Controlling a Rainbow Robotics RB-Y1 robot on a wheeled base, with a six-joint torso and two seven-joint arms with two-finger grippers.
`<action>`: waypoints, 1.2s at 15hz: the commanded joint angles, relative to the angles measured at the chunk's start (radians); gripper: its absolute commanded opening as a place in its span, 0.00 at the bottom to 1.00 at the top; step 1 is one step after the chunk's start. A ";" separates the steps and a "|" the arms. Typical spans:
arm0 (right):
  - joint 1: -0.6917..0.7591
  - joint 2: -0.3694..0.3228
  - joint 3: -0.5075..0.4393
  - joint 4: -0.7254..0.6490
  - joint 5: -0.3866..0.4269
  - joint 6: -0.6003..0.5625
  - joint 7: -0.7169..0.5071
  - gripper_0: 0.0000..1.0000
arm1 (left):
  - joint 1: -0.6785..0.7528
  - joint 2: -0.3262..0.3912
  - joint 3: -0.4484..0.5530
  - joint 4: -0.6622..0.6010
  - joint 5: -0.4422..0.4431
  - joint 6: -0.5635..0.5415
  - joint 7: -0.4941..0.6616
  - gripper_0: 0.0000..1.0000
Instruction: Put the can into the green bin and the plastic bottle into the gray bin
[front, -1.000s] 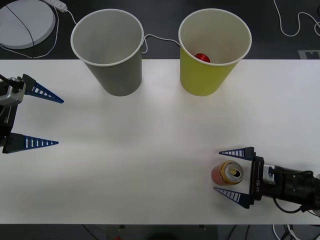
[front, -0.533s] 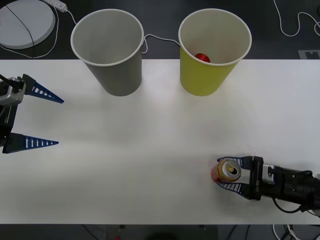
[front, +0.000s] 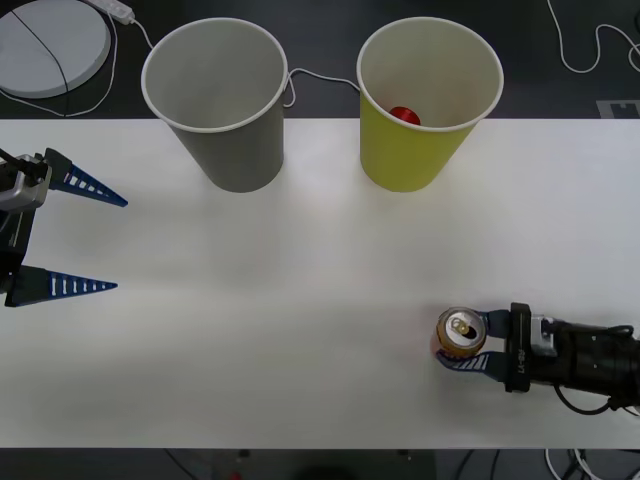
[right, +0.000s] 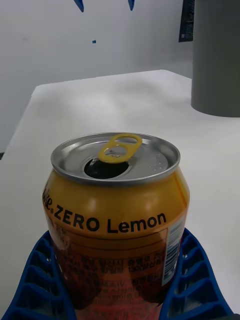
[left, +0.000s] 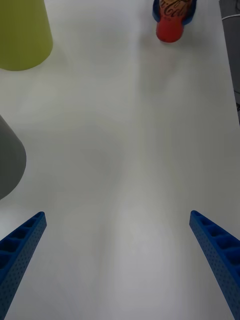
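Note:
The can (front: 462, 333), orange-red with a gold pull-tab, stands upright at the front right of the white table. My right gripper (front: 458, 342) is shut on the can (right: 117, 215), with a blue finger (right: 35, 280) pressed against each side. The left wrist view shows the can (left: 171, 27) far off across the table. The green bin (front: 410, 150) stands at the back, right of centre, with a small red object (front: 404, 115) inside. The gray bin (front: 240, 150) stands to its left. My left gripper (front: 120, 245) waits open at the left edge. The plastic bottle is out of view.
A white round disc (front: 50, 45) and cables (front: 590, 50) lie on the dark floor behind the table. The two cups stand at the table's back edge (front: 320, 121). The table's front edge runs close in front of my right arm (front: 590, 365).
My right gripper's fingers have gone from open around the can to shut on it. The can has shifted slightly to the right. The left arm has not moved.

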 joint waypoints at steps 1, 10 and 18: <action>0.002 -0.021 -0.053 -0.070 0.077 0.000 -0.096 0.00 | 0.000 0.000 0.000 0.000 0.000 0.000 0.000 1.00; 0.059 -0.113 -0.185 -0.401 0.243 0.025 -0.491 0.00 | 0.000 0.000 0.000 0.000 0.000 0.000 0.000 1.00; 0.168 -0.128 -0.439 -0.928 0.563 -0.009 -1.137 0.00 | 0.000 0.000 0.000 0.000 0.000 0.000 0.000 1.00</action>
